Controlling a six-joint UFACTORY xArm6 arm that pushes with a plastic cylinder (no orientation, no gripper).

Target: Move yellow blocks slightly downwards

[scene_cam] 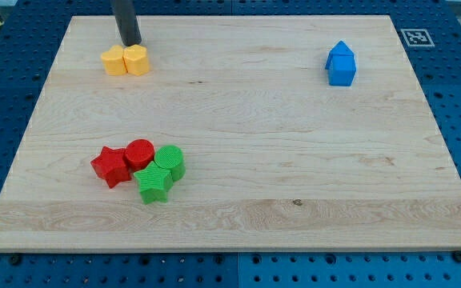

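Two yellow blocks sit side by side near the view's top left: a left yellow block and a right yellow block, touching each other. Their exact shapes are hard to make out. My tip stands just above them in the view, right at the top edge of the right yellow block, touching or nearly touching it.
A red star, a red cylinder, a green cylinder and a green star cluster at the lower left. Two blue blocks sit together at the upper right. The wooden board lies on a blue pegboard.
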